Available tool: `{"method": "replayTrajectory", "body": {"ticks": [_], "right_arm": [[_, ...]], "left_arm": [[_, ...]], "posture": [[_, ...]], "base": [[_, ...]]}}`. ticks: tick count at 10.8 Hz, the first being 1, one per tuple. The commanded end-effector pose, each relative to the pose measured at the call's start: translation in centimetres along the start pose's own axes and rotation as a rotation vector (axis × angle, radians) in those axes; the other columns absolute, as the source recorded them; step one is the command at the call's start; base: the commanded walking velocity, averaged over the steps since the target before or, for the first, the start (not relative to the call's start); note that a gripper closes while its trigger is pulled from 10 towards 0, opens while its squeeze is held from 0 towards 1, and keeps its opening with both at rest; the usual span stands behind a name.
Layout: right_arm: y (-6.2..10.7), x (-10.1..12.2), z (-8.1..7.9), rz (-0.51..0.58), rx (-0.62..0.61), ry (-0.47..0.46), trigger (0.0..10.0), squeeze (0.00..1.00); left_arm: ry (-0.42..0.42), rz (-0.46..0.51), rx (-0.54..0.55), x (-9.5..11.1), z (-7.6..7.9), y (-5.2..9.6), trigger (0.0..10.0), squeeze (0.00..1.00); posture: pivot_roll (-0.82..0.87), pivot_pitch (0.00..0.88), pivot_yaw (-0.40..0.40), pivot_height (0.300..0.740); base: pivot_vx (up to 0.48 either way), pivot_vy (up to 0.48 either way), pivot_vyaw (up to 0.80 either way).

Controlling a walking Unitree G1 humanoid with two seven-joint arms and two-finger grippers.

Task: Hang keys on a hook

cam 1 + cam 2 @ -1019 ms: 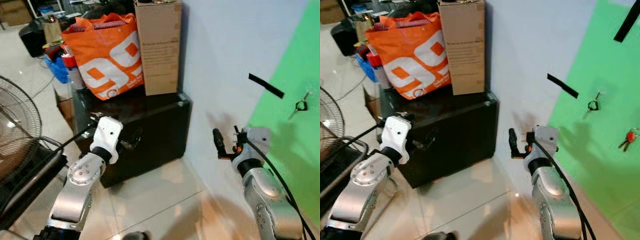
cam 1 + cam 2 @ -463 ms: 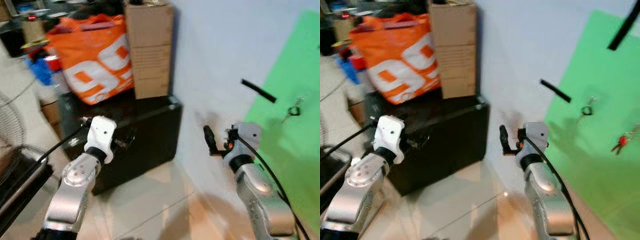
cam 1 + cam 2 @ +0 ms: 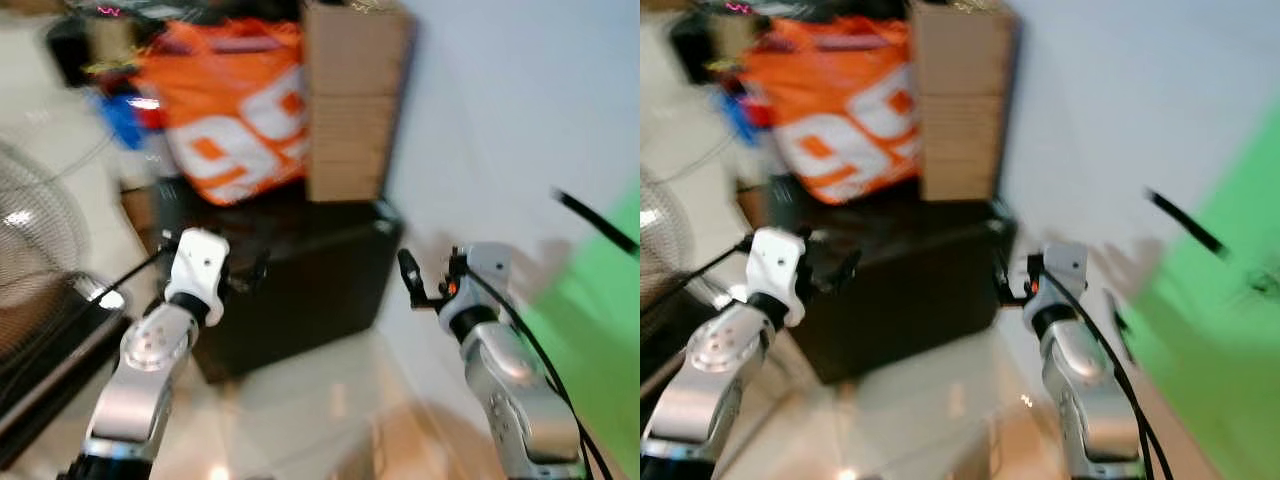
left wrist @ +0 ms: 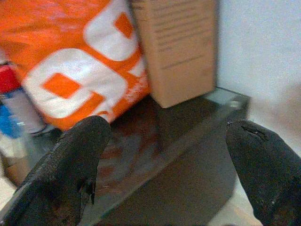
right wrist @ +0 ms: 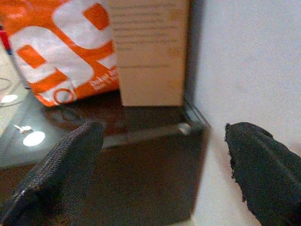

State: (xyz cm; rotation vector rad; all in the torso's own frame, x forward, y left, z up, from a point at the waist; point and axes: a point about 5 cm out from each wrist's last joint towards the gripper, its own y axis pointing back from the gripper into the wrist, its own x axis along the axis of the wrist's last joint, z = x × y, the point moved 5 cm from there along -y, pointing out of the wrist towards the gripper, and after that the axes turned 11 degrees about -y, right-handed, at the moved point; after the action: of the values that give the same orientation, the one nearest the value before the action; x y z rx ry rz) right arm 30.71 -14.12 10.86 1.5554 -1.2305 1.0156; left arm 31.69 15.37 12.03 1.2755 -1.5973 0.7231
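Both head views are smeared with motion blur. An orange bag [image 3: 235, 110] with large white shapes printed on it stands on a black cabinet [image 3: 300, 290], and a tall brown cardboard box [image 3: 352, 100] stands just beside it, toward the wall. In the wrist views the box carries several lines of small dark print and the bag a line of small white lettering near its lower edge, but none of it can be read; the big white marks on the bag look like numerals, though I cannot say which. The left gripper [image 3: 250, 272] is raised at about 9 o'clock in the left eye view, in front of the cabinet, with its two black fingers [image 4: 70, 174] spread wide apart and nothing between them. The right gripper [image 3: 412, 280] is raised at about 3 o'clock of centre, near the white wall [image 3: 500, 110], and its fingers [image 5: 56, 174] are likewise spread apart and empty. A green sheet [image 3: 600, 340] covers the wall at 4 o'clock, with a dark strip [image 3: 595, 220] slanting across the wall above it. On the green sheet in the right eye view a faint pale smudge [image 3: 1262, 283] at 3 o'clock may be keys, but it is too blurred to tell what it is or which way it points. A fan grille [image 3: 40, 220] stands at 9 o'clock.
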Motion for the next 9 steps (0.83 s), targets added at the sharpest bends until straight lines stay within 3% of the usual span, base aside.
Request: {"method": "replayTrajectory", "body": {"ticks": [1, 9], "right_arm": [[0.12, -0.09, 0.87, -0.004, -0.035, 0.004, 10.0, 1.0], [0.21, -0.16, 1.25, 0.003, -0.059, 0.023, 10.0, 1.0]], "left_arm": [[0.005, 0.002, -0.01, 0.18, 0.2, -0.02, 10.0, 0.0], [-0.003, -0.003, -0.03, 0.09, 0.24, 0.01, 10.0, 0.0]], "posture": [[0.0, 0.0, 0.008, 0.74], [0.0, 0.0, 0.015, 0.74]], "base": [[0.345, 0.0, 0.0], [0.346, 0.0, 0.0]]}}
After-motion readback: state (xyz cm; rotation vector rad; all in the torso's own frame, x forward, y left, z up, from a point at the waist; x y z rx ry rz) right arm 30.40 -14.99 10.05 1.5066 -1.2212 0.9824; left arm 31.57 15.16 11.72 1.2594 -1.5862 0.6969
